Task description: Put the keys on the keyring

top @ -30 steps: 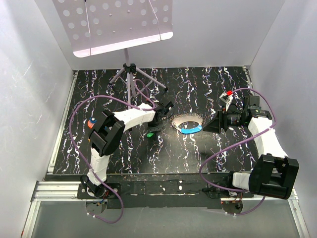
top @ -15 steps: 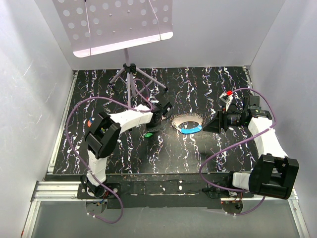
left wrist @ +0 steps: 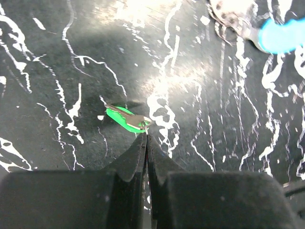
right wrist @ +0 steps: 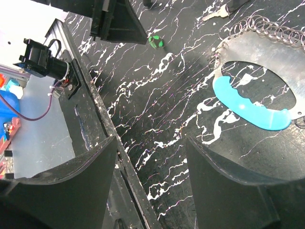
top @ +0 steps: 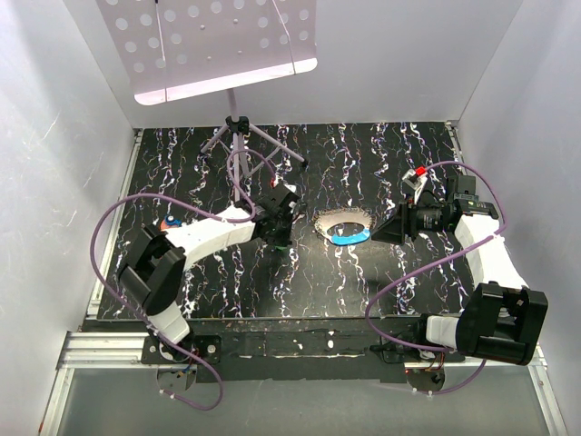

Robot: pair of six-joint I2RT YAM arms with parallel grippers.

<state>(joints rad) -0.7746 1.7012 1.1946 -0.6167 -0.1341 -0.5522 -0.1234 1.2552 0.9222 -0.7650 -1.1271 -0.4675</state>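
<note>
The green key (left wrist: 121,117) hangs from my left gripper just above the black marbled table; it also shows in the right wrist view (right wrist: 155,41). My left gripper (left wrist: 146,133) is shut, its tips pinching the small wire loop at the key's near end. From above, my left gripper (top: 276,238) covers the key. The keyring (top: 343,221), a silvery loop with a light-blue strip (right wrist: 248,109), lies right of it; its edge shows in the left wrist view (left wrist: 228,16). My right gripper (top: 388,228) is open and empty just right of the keyring, well above the table (right wrist: 152,162).
A purple tripod stand (top: 238,136) with a perforated white plate (top: 209,41) stands at the back, close behind my left arm. A black-headed silver key (right wrist: 214,14) lies beyond the keyring. White walls enclose the table; a metal rail (top: 300,350) runs along its near edge.
My left arm's elbow has swung left and down, and its wrist has turned over the green key, hiding it from above. The right arm and keyring have not moved.
</note>
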